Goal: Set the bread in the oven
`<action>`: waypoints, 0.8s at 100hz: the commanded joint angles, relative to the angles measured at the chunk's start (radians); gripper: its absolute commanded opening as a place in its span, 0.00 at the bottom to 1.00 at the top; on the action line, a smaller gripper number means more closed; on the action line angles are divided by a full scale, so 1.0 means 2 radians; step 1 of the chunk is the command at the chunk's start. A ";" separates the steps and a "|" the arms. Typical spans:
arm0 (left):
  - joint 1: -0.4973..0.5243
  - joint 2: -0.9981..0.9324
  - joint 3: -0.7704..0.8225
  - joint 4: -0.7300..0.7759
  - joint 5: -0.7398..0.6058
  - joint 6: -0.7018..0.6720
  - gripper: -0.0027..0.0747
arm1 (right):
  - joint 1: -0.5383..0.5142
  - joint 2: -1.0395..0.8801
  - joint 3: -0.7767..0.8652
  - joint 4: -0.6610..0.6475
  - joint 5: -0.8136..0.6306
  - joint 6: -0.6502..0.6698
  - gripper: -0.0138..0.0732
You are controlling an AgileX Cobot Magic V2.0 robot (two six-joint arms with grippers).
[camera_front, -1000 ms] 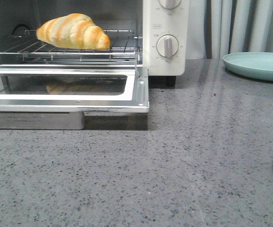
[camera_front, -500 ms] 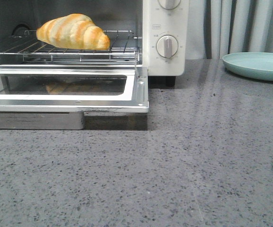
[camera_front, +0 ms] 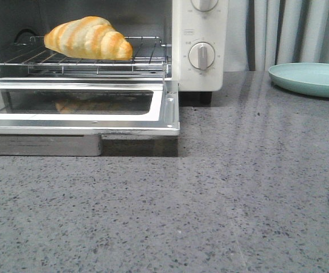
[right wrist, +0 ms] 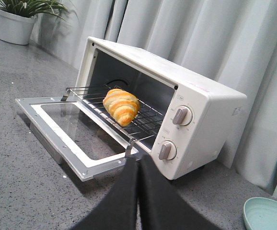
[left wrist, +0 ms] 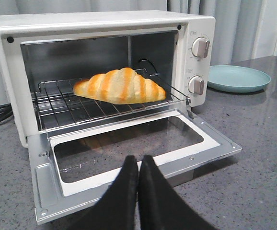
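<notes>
Nothing has moved since the earlier front frames: bread lies on the rack inside the oven, the door folded down flat, and a plate sits off to the side on the counter. No arm shows in this view, which suggests both have pulled clear because the placing looks done.

From the left wrist, the left gripper has its fingers pressed together and holds nothing. It hangs low before the open door, aimed level into the cavity. The bread is straight ahead of it and higher, well apart, resting lengthwise across the rack, probably so it sits stable on the wires.

From the right wrist, the right gripper is likewise closed and empty, its tips just short of the door's near corner. It points toward the knobs, with the bread ahead and across the door from it. The plate lies beside it on the counter, bare.
</notes>
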State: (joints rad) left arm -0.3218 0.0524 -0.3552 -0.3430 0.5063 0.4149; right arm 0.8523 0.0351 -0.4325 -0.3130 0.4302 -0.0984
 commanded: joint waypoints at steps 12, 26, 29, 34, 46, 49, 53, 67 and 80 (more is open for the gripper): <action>0.002 0.006 0.020 -0.005 -0.050 -0.003 0.01 | -0.003 0.007 -0.012 -0.009 -0.033 -0.004 0.10; 0.011 -0.007 0.044 0.010 -0.119 -0.003 0.01 | -0.003 0.007 -0.012 -0.009 -0.033 -0.004 0.10; 0.014 -0.011 0.050 0.011 -0.122 -0.003 0.01 | -0.003 0.007 -0.012 -0.009 -0.033 -0.004 0.10; 0.023 -0.020 0.063 0.031 -0.141 -0.002 0.01 | -0.003 0.007 -0.012 -0.009 -0.033 -0.004 0.10; 0.049 -0.041 0.111 0.049 -0.197 -0.011 0.01 | -0.003 0.007 -0.012 -0.009 -0.033 -0.004 0.10; 0.058 -0.044 0.127 0.049 -0.209 -0.024 0.01 | -0.003 0.007 -0.012 -0.009 -0.033 -0.004 0.10; 0.070 -0.043 0.142 0.057 -0.216 -0.049 0.01 | -0.003 0.007 -0.012 -0.009 -0.033 -0.004 0.10; 0.099 -0.043 0.179 0.104 -0.204 -0.165 0.01 | -0.003 0.007 -0.012 -0.009 -0.033 -0.004 0.10; 0.104 -0.043 0.189 0.125 -0.172 -0.192 0.01 | -0.003 0.007 -0.012 -0.009 -0.033 -0.004 0.10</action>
State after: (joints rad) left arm -0.1194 -0.0042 0.0010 -0.1232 0.1966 0.0831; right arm 0.8523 0.0334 -0.4310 -0.3130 0.4325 -0.0984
